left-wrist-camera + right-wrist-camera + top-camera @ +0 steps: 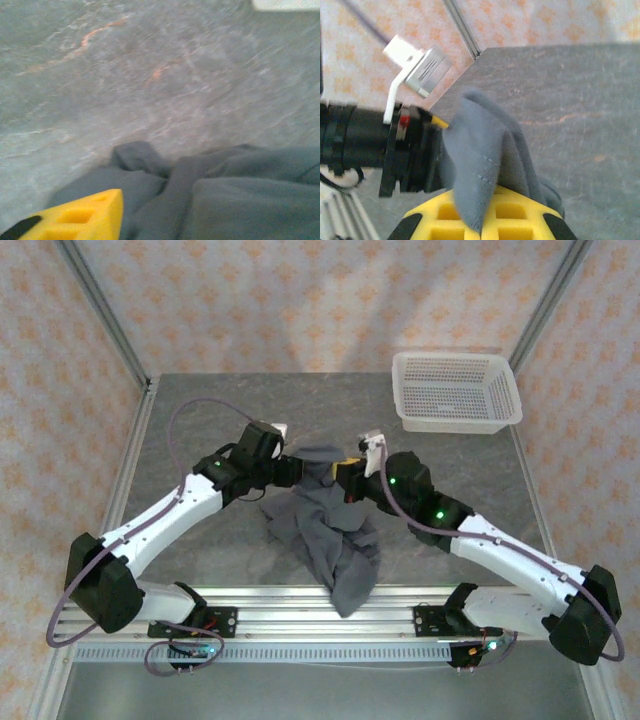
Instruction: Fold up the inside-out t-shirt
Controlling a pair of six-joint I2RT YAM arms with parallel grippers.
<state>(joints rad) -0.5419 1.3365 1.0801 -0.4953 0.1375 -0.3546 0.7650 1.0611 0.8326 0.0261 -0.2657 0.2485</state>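
My R gripper [482, 214] pinches the t-shirt [325, 530], bunched on the table [200, 410] btwn both arms. L gripper [298, 470] is beside it, partly open. I'd lift slow and spread evenly.

right gripper [480, 217] pinched shut, facing left gripper [292, 468].

Blur smears the left wrist view, its edges cropping one yellow finger [85, 215] and the white basket [285, 4], while the inside-out t-shirt [480, 165] covers the finger gap of the right gripper [482, 222].
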